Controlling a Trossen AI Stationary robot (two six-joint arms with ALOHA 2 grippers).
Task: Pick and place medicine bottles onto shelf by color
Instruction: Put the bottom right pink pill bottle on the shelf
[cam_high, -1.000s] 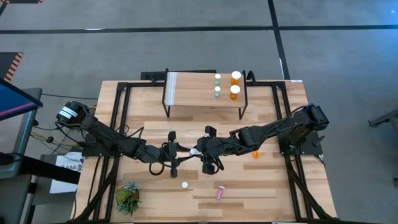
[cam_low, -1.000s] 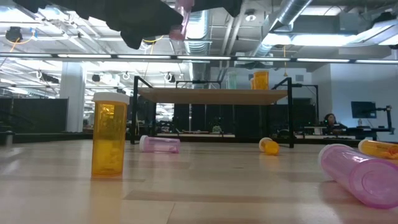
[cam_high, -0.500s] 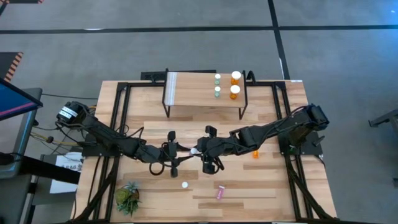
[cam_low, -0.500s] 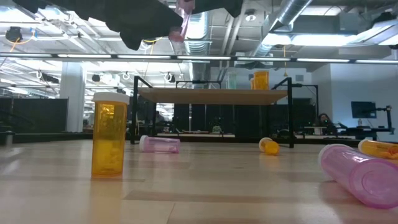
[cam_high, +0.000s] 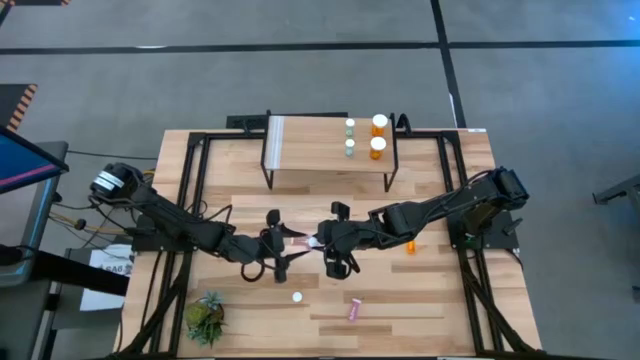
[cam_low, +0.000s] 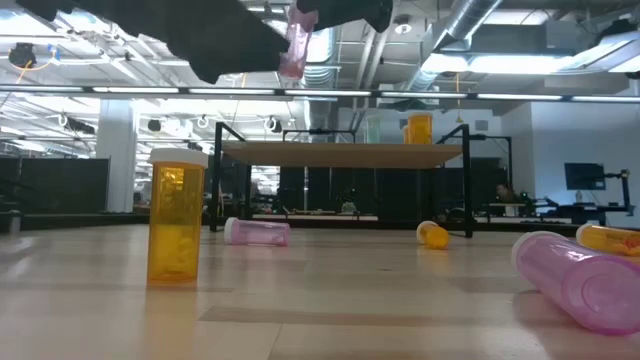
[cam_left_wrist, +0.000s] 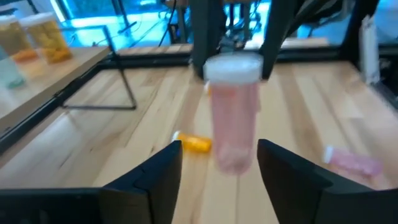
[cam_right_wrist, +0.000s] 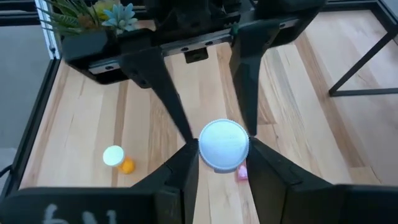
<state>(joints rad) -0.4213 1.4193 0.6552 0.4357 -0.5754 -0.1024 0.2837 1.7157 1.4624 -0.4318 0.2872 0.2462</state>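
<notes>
Bench (cam_high: 440, 200) carrying the shelf (cam_high: 310, 145) at top centre of the high view; two teal and two orange bottles are already standing at its right end.

Both arms are meeting at frame centre, above the bench surface. Right end effector (cam_right_wrist: 219, 163) is holding the pink bottle (cam_left_wrist: 234, 112), its fingers clamped on the capped end; the white cap (cam_right_wrist: 224, 144) is facing the right wrist camera, so the bottle's long axis is running along that end effector's pointing line, toward the left arm.

Left end effector (cam_left_wrist: 217, 163) is sitting just beside the bottle's free end, fingers apart, one on each side of the pink body and, as far as the left wrist view shows, not touching it. Judgement: a mid-air handover is in progress, and the right arm is the one taking it.

The shelf is lying toward the top of the high view from the held bottle; its left portion is bare.

Other loose bottles: orange one (cam_high: 410, 246) right of centre, pink one (cam_high: 353, 310) at lower centre.
</notes>
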